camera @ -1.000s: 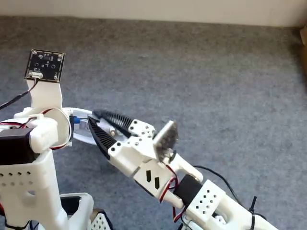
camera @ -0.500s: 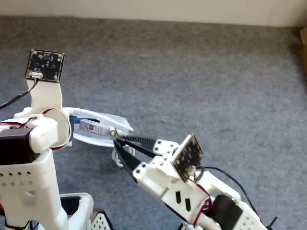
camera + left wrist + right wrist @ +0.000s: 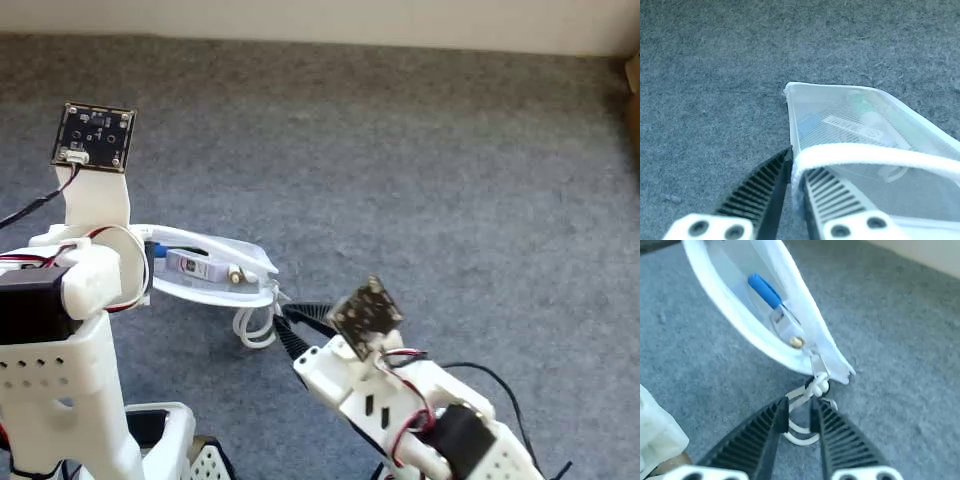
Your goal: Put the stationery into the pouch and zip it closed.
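The white mesh pouch [image 3: 240,250] lies open on the grey carpet, and my left gripper [image 3: 795,162] is shut on its rim [image 3: 865,154] at one end. Inside it lies a blue-capped pen [image 3: 765,291], which the high view shows as a pale stick [image 3: 195,265]. A metal zipper pull [image 3: 817,365] sits at the pouch's other end, with a white cord [image 3: 812,387] tied to it. My right gripper [image 3: 799,405] is down at that end and narrowly open, the cord passing between its fingertips. In the high view the cord loop [image 3: 252,328] lies beside my right gripper [image 3: 285,318].
Grey carpet [image 3: 450,170] stretches wide to the right and far side. A pale wall edge [image 3: 330,20] runs along the back. The left arm's white body [image 3: 60,330] stands at the near left.
My right gripper has drawn back out of the pouch's mouth toward the near side and opened its fingers slightly around the zipper cord. The left arm and pouch have kept still.
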Tool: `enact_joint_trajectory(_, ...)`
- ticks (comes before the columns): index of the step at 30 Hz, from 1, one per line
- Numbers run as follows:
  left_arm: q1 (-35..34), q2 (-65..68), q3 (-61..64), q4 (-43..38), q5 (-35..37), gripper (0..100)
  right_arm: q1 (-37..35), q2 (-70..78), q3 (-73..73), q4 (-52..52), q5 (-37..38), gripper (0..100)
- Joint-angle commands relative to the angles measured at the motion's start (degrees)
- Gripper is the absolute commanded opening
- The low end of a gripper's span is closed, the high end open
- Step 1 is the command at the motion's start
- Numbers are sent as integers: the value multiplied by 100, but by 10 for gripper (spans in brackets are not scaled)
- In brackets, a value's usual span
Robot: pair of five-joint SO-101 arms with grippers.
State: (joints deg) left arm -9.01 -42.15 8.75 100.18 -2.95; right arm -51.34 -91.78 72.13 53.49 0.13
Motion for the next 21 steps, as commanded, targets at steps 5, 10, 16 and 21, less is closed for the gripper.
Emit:
enact_joint_trajectory(5,127,66,215,-9,62,7,57,-84,901,-1191,-651,209)
enact_joint_trajectory(10,127,66,207,-9,62,7,13,-40,1077,-2009,-651,209)
enact_joint_trajectory(16,127,66,207,-9,62,7,-198,-40,1657,-2993,-651,209)
enact_joint_trajectory(21,127,66,207,-9,62,7,-180,-40,2018,-3495,-651,209)
